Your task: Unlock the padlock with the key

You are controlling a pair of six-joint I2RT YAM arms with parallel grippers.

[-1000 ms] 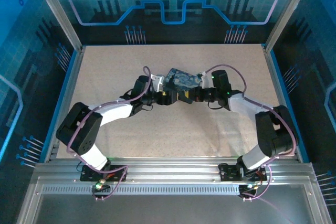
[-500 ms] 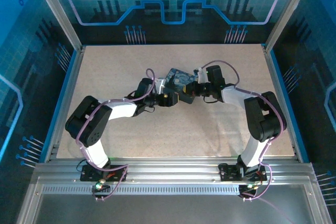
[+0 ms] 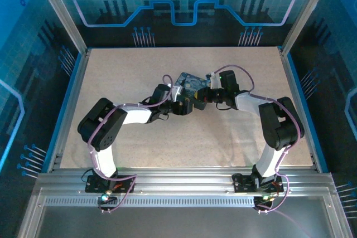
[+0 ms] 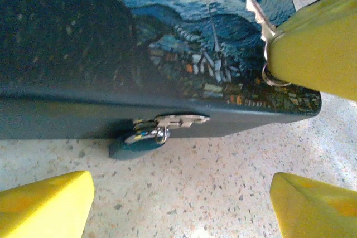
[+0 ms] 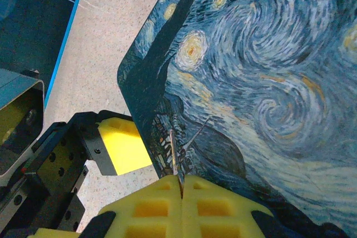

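Observation:
The padlock [image 4: 140, 137], small, dark and silvery, hangs from the silver hasp [image 4: 181, 120] on the front wall of the dark blue tin [image 4: 67, 43] and rests on the table. My left gripper [image 4: 178, 207] is open, its yellow fingers [image 4: 47, 204] wide apart on the table just in front of the padlock, not touching it. My right gripper [image 5: 181, 185] is shut on the key [image 5: 174, 154], whose blade points out over the painted lid [image 5: 268, 71]. From the left wrist, the key [image 4: 257, 16] sticks out of the right gripper's yellow pad above the tin's right corner.
In the top view the tin [image 3: 189, 82] lies mid-table, with my left gripper [image 3: 187, 105] and right gripper [image 3: 202, 97] meeting at its near side. Blue-rimmed walls [image 3: 71, 93] fence the speckled table [image 3: 184, 143]. Purple cables loop over both arms.
My left arm has slid right, closer to the tin, and its jaws have narrowed a little. The right arm folded in early on, and its gripper kept the key over the lid.

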